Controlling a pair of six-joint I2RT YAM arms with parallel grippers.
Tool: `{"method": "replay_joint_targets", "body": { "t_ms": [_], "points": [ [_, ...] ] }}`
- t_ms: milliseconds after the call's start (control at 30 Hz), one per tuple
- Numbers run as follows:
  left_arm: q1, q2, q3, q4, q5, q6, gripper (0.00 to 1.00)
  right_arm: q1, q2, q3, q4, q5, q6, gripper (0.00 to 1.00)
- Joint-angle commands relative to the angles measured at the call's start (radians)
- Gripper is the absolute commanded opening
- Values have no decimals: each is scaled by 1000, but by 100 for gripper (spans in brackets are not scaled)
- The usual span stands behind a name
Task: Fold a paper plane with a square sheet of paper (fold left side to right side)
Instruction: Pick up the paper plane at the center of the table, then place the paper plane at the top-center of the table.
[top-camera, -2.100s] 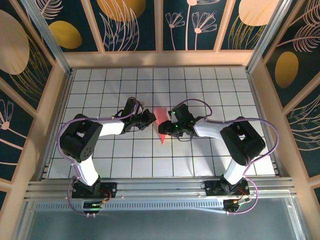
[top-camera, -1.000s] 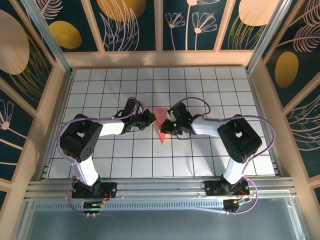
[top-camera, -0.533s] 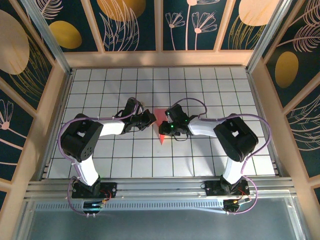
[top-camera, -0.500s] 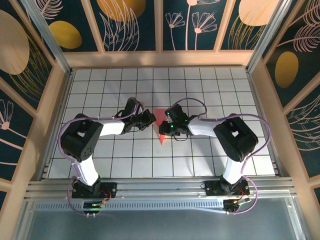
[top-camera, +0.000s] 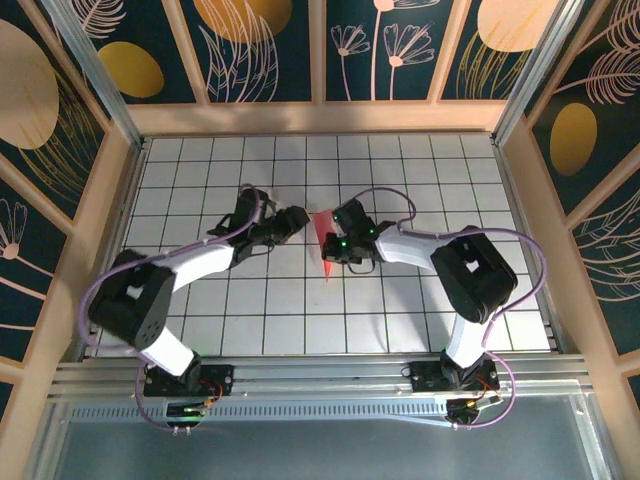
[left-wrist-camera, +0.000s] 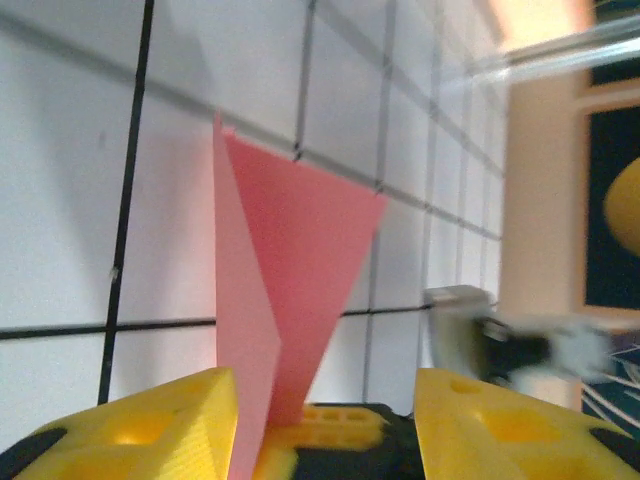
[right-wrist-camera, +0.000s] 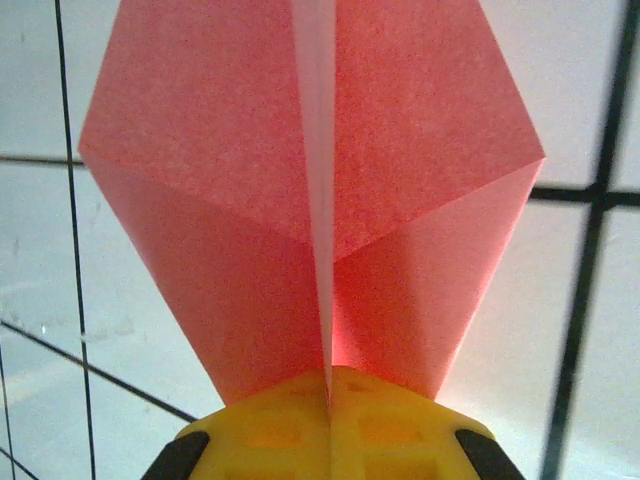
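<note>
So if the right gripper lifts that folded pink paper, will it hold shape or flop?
Probably light and fairly stiff along its crease: the paper plane stands out from the shut right gripper without sagging. The thin flaps splay apart, so they would likely spring open once released. A sideways push would probably bend it, not slide it.

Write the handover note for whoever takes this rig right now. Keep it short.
Grippers: the left tool is open, backed off from the paper plane with nothing between its fingers. The right tool is shut on the plane's centre fold.
Where: the plane is mid-table, between the two tools, its point toward the arm bases.
Done: the sheet is already a narrow dart with creased wings.
Left: probably only a last press or spreading of the wings, then release onto the table. Check the creases first.
</note>
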Motion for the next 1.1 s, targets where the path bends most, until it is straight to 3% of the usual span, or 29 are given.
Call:
{"method": "replay_joint_targets", "body": {
  "t_ms": [0, 200, 567, 800, 1067],
  "points": [
    [44, -123, 21, -155, -107, 100, 53, -61, -29, 94, -175, 92, -51, 2],
    [58, -256, -1, -305, -237, 203, 58, -167, 76, 297, -359, 188, -155, 2],
    [59, -336, -109, -359, -293, 246, 62, -230, 376, 733, -611, 235, -288, 2],
    [60, -362, -121, -376, -320, 251, 64, -225, 433, 744, -625, 186, -262, 2],
    [59, -331, -117, -370, -298, 243, 64, -223, 455, 721, -604, 234, -235, 3]
  ]
}}
